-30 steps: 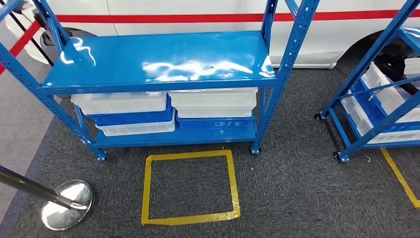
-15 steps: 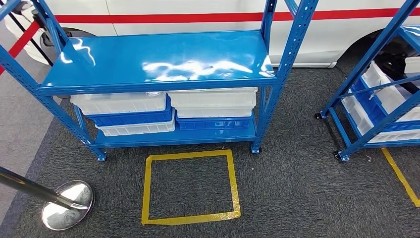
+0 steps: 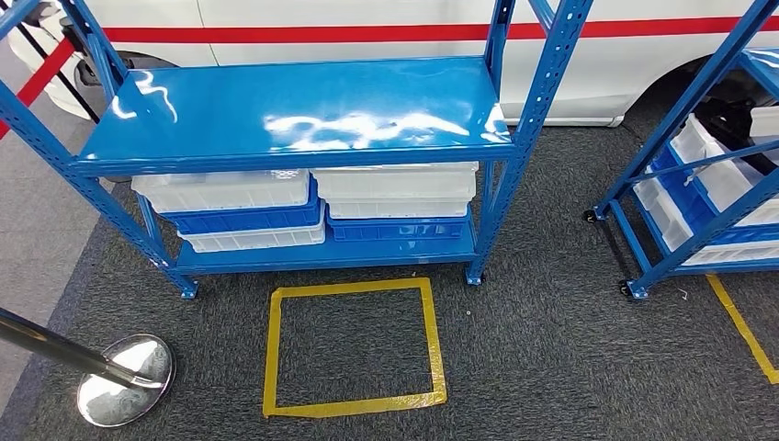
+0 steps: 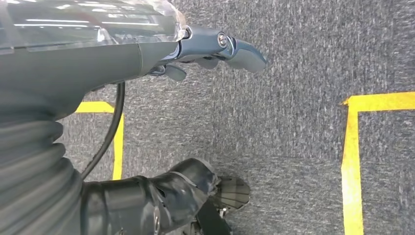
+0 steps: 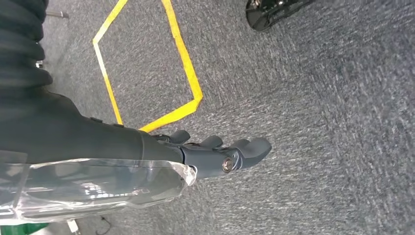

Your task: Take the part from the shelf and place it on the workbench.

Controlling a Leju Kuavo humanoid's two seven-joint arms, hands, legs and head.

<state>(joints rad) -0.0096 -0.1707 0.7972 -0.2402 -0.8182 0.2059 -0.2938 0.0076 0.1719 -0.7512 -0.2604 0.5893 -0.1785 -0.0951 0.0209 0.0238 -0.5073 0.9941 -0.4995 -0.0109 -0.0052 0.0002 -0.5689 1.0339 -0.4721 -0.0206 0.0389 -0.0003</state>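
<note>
Head: shelf [image 3: 294, 110]; wrists: empty hands

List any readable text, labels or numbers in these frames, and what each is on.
None can be read. The blue shelf, the white bins and blue bins, the white vehicle with its red stripe, and the yellow floor tape carry no legible lettering.

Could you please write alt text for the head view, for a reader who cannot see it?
A blue metal shelf with a bare top board stands on grey carpet, with white and blue bins stacked on its lower level. A yellow tape square marks the floor before it, and a chrome stanchion base stands nearby.
</note>
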